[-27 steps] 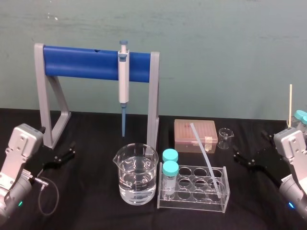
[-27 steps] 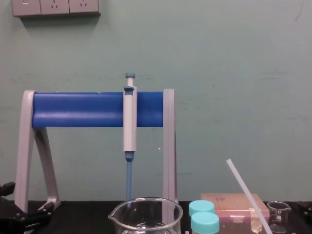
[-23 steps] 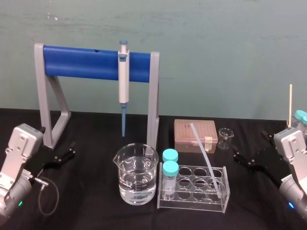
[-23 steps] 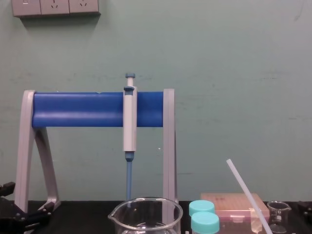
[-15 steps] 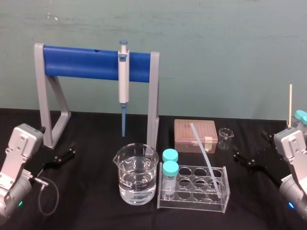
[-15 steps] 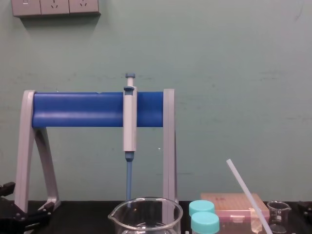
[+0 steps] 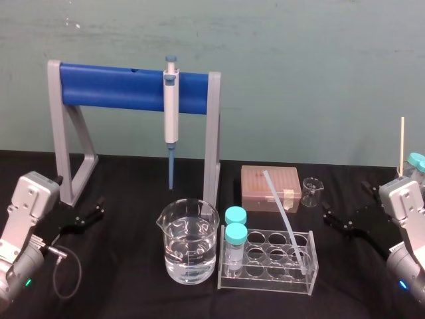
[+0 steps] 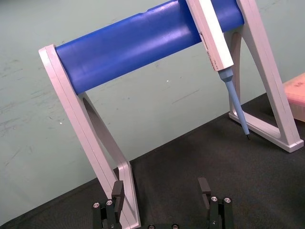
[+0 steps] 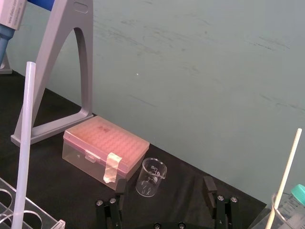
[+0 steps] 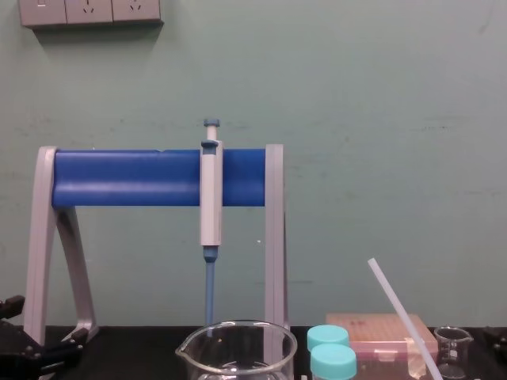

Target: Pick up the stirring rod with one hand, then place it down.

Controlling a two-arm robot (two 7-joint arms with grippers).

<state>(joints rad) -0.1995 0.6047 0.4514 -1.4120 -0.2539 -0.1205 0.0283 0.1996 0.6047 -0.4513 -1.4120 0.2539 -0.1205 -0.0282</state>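
No shift; stirring rod (image 7: 283, 216) base indistinct

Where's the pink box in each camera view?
Head: pink box right of centre, behind the tube rack.
Left wrist: its corner, just past the stand's leg.
Right wrist: beside the small beaker.
Chest: low, right of the stand's leg.
Shared landmark: that grey leg.

Your left gripper (image 8: 161, 187) and right gripper (image 9: 165, 185) are black, silver-screwed, on light-grey boxy wrists (image 7: 30, 199); the left trails a looped cable (image 7: 80, 266).
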